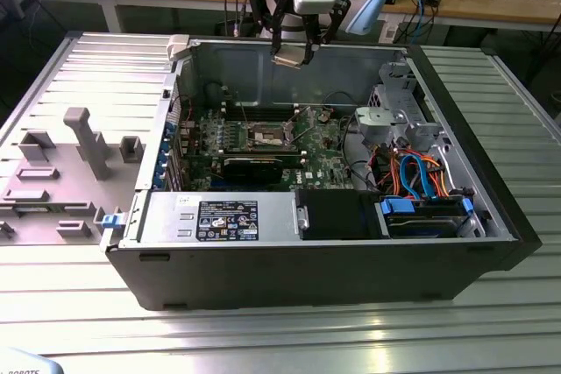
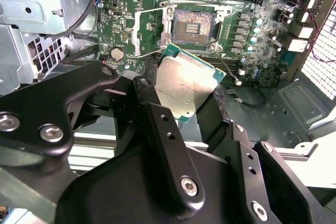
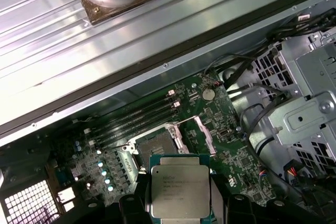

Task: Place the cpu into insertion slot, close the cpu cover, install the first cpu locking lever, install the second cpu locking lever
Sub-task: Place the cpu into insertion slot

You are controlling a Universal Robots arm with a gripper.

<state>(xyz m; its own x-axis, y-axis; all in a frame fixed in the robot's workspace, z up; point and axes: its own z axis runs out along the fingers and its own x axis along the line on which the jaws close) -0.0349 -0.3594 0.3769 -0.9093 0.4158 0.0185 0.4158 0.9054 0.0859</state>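
Work stands at its first step. The pincer [image 1: 292, 52] hangs above the open case [image 1: 333, 260], which sits on the ribbed counter [image 1: 280, 330], and its fingers [image 2: 144, 90] are clamped on two opposite edges of the cpu [image 2: 186, 85], metal top facing up toward the wrist. In both wrist views the chip is clear of the board [image 2: 262, 30], well above it and touching nothing but the fingers. The slot [image 2: 193, 26] lies below the pincer and a little ahead of it, dark centre bare, with nothing seated in it. The cover [image 2: 149, 32] is swung up and back at one side of the slot, just beside it, so the opening is free. From the exterior view the slot [image 1: 267, 136] sits deep in the case, far below the held chip [image 1: 292, 57]. By my reckoning nothing is finished: the cpu is not yet placed, the cover is not yet shut, and with the cover raised neither of the two locking steps can have been done.
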